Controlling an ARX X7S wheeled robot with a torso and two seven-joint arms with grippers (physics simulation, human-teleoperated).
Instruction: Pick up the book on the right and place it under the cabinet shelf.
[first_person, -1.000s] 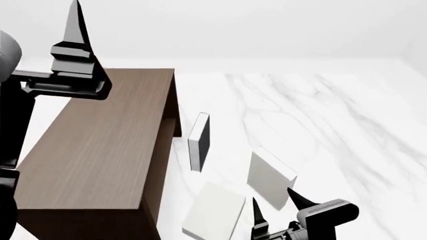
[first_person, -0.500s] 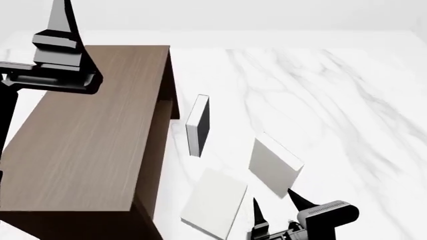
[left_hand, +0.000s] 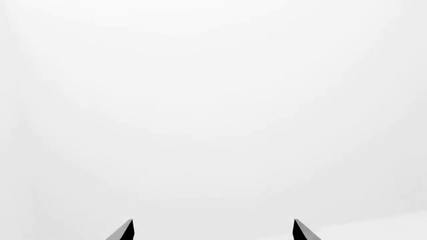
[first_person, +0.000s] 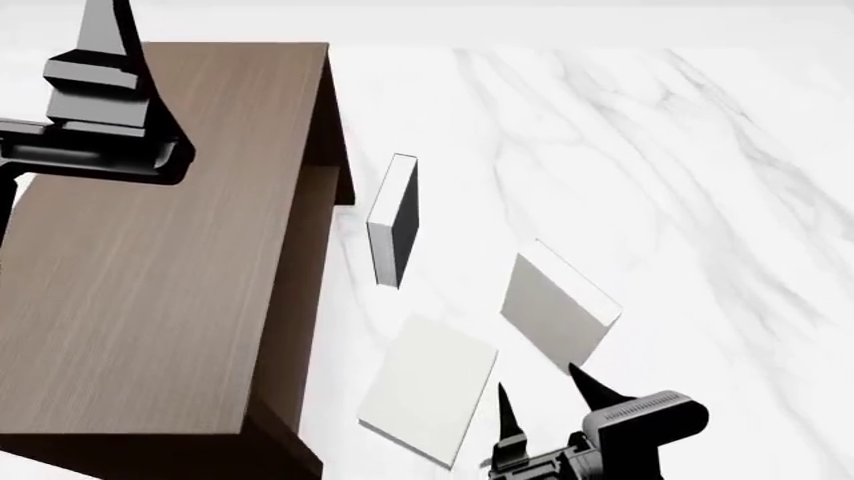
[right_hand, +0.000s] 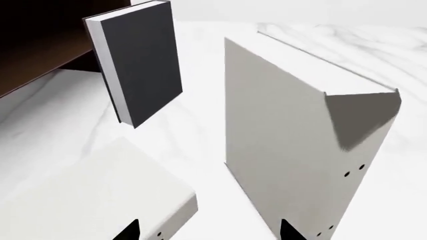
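Right gripper (first_person: 537, 393), jaws apart, is hovering near the untouched standing book (first_person: 558, 306); pickup and cabinet shelf (first_person: 160, 240) placement pending.

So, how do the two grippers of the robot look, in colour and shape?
Both are black. The left gripper has long tapering pointed fingers on a stepped blocky body with a grey face. The right gripper has thin spike-like fingers and a dark cylindrical part with fine ribbing. No cables or markings show.

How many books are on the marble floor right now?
3: an upright white book with a dark grey face beside the cabinet, a flat grey-beige book, and the upright bright-white book on the right.
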